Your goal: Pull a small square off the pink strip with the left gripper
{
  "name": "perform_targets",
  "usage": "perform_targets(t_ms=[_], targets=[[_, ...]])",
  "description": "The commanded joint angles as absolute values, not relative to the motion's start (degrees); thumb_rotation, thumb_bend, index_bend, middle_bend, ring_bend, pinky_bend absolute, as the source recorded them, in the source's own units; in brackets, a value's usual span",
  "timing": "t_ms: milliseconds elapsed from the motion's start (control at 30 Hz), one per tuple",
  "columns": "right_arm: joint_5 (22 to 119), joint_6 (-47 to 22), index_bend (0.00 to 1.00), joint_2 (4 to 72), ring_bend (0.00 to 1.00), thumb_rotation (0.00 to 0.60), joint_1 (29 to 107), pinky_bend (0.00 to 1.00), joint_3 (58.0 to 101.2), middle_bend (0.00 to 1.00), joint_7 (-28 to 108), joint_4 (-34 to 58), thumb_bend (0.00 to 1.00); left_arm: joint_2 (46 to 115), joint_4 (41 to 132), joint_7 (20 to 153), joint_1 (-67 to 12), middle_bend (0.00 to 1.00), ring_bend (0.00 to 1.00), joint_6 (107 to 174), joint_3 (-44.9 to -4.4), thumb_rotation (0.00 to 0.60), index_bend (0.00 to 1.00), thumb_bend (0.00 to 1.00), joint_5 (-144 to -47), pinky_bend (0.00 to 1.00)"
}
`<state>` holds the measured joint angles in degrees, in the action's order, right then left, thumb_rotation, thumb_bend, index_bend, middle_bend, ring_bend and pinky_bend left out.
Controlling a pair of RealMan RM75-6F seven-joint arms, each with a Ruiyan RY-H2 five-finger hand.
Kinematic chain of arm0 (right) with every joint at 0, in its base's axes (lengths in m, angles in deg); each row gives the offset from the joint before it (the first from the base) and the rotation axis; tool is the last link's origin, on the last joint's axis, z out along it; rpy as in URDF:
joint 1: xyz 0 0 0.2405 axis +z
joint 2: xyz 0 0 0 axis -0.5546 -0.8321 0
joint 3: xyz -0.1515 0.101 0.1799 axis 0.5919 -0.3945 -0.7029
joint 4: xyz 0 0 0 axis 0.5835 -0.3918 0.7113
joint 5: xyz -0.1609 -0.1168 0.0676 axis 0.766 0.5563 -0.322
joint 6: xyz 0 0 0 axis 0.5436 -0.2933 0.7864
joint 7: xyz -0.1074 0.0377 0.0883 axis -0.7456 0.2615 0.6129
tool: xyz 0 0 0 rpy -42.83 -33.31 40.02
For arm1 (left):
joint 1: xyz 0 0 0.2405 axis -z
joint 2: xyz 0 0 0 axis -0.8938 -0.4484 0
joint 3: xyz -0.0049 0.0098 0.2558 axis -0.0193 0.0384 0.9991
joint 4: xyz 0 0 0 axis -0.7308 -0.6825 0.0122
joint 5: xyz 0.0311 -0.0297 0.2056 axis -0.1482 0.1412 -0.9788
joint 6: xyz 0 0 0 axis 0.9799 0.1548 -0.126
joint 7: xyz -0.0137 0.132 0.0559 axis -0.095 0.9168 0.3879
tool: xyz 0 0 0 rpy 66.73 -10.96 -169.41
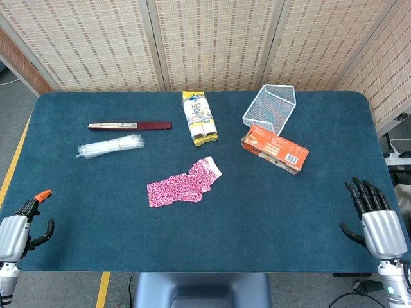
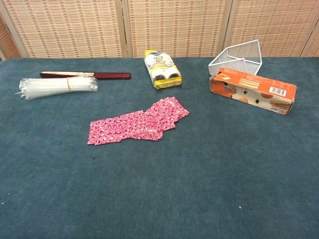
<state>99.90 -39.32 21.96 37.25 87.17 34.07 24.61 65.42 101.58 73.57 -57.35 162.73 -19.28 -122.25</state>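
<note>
Pink patterned strip of small squares (image 1: 183, 185) lies flat mid-table, untouched. Left hand (image 1: 19, 228) moving slowly at left edge, fingers loosely spread, empty; not yet near the strip.

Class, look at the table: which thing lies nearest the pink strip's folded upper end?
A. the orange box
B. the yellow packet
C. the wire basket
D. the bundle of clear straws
B: in the head view the yellow packet lies just above the folded end of the pink strip; the orange box, wire basket and clear straws sit farther off.
</note>
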Motion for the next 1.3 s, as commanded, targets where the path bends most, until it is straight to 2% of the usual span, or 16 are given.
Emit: perform_targets(t_ms=[33,433,500,567,667,733,900,1067,1100,1133,1167,1200,1233,1300], targets=[[99.91,-39.32,0.0,21.96,0.0,0.6,37.24,0.13,87.17,0.0,34.07,24.61,0.12,65.84,103.49,89.66,-57.89,0.21,0.24,164.07,-19.14,0.6,0.13,0.52,-122.74,0.42],[99.93,-39.3,0.0,21.96,0.0,0.6,37.22,0.13,87.13,0.0,34.07,24.61,0.13,66.16,102.96,91.96,-57.53,0.21,0.25,162.62,-19.13,0.6,0.11,0.52,-121.53,0.42],[99.93,-39.29,0.0,21.96,0.0,0.6,37.22,0.13,87.13,0.0,34.07,24.61,0.18,66.18,102.95,92.53,-57.29,0.26,0.31,161.91,-19.02,0.6,0.05,0.54,-121.3,0.44],[99.93,-39.29,0.0,21.96,0.0,0.6,37.21,0.13,87.12,0.0,34.07,24.61,0.25,66.39,103.52,95.19,-56.51,0.38,0.41,159.48,-18.16,0.6,0.0,0.6,-121.17,0.5],[99.94,-39.28,0.0,21.96,0.0,0.6,37.21,0.13,87.11,0.0,34.07,24.61,0.34,66.91,104.4,98.63,-55.08,0.61,0.59,156.7,-17.92,0.6,0.0,0.71,-120.82,0.57],[99.94,-39.28,0.0,21.96,0.0,0.6,37.21,0.13,87.11,0.0,34.07,24.61,0.4,67.58,104.96,102.43,-53.51,0.67,0.65,153.87,-18.25,0.6,0.0,0.77,-119.61,0.59],[99.95,-39.27,0.0,21.96,0.0,0.6,37.2,0.13,87.1,0.0,34.07,24.61,0.46,68.37,109.94,113.37,-48.19,0.7,0.67,145.27,-20.34,0.6,0.0,0.82,-113.66,0.59],[99.95,-39.26,0.0,21.96,0.0,0.6,37.19,0.13,87.09,0.0,34.07,24.61,0.77,72.06,111.03,121.94,-42.35,0.7,0.67,138.46,-22.5,0.6,0.0,0.83,-107.57,0.59],[99.96,-39.26,0.0,21.96,0.0,0.6,37.19,0.14,87.09,0.0,34.07,24.61,0.8,72.75,111.03,122.98,-41.5,0.7,0.67,137.53,-22.72,0.6,0.0,0.83,-106.5,0.59],[108.31,-54.91,0.0,22.89,0.0,0.6,32.55,0.15,86.97,0.01,34.07,21.81,0.85,73.64,111.04,124.15,-40.48,0.7,0.67,136.44,-22.91,0.6,0.0,0.83,-105.13,0.59],[110.95,-59.14,0.0,23.9,0.0,0.6,30.42,0.18,88.28,0.04,34.27,20.1,0.88,74.26,111.06,124.97,-39.77,0.7,0.67,135.67,-23.02,0.6,0.0,0.83,-104.01,0.59],[111.19,-60.18,0.0,24.92,0.01,0.6,30.38,0.21,87.89,0.06,35.25,18.29,0.9,74.85,111.1,125.68,-39.07,0.7,0.67,134.93,-23.11,0.6,0.0,0.83,-102.94,0.6],[111.24,-60.91,0.02,26.22,0.03,0.6,31.04,0.29,86.85,0.13,36.59,16.41,0.93,75.65,111.07,126.42,-38.2,0.7,0.67,134.11,-23.22,0.6,0.0,0.83,-101.66,0.6],[111.36,-62.8,0.11,27.91,0.12,0.6,31.3,0.42,85.65,0.23,37.89,14.34,0.96,76.77,110.87,127.43,-36.97,0.7,0.67,133.15,-23.28,0.6,0.0,0.83,-100.04,0.6]])
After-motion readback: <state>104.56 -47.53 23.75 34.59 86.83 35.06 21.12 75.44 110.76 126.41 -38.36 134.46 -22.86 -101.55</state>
